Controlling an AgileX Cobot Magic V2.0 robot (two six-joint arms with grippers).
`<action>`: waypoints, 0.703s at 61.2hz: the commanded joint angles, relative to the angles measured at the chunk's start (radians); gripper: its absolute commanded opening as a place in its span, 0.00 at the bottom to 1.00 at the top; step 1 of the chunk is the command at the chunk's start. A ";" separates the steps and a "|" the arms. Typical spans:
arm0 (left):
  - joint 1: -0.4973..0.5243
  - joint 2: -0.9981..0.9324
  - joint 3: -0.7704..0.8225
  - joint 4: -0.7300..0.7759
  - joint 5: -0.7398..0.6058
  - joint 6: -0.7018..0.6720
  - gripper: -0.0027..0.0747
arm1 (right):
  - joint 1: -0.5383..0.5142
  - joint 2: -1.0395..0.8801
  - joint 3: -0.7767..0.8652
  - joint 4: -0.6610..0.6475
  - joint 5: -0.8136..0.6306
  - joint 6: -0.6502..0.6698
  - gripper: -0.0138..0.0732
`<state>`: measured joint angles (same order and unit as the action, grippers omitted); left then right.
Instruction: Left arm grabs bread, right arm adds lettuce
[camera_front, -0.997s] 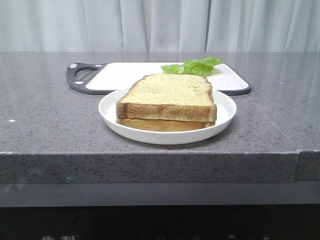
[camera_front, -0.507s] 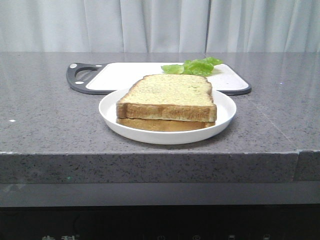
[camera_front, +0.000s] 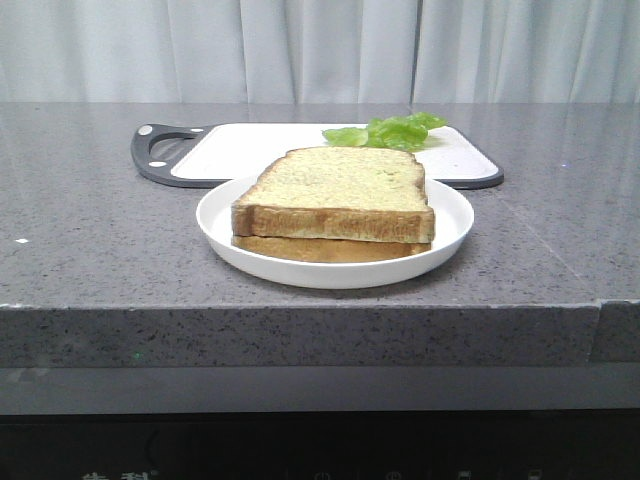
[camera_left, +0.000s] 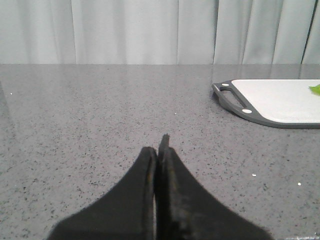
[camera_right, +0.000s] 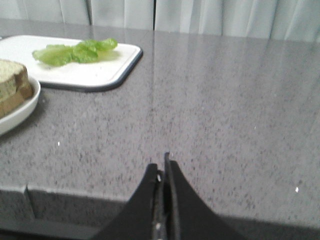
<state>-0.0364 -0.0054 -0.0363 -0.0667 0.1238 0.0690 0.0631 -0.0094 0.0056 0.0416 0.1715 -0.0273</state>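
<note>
Top bread slice sits stacked on the white plate; lettuce lies at 12 o'clock behind it on the cutting board, long axis crosswise. Left gripper and right gripper both pinched together, empty, well apart from both; the right clearly nearer.

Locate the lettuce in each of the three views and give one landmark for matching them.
Front view: lettuce on the cutting board's far right part, behind the plate.
Left wrist view: only a green tip at the picture's edge.
Right wrist view: lying on the board.
Shared landmark: the white, dark-rimmed cutting board.
</note>
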 joint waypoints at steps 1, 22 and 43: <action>0.002 0.028 -0.114 -0.017 -0.039 -0.001 0.01 | -0.006 -0.009 -0.103 0.000 -0.069 -0.008 0.09; 0.002 0.486 -0.504 -0.016 0.106 -0.001 0.01 | -0.006 0.353 -0.469 0.000 0.071 -0.008 0.09; 0.002 0.556 -0.551 -0.022 0.095 -0.001 0.20 | -0.006 0.458 -0.519 0.000 0.041 -0.008 0.29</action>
<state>-0.0364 0.5423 -0.5482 -0.0775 0.2944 0.0690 0.0631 0.4359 -0.4758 0.0416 0.3042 -0.0273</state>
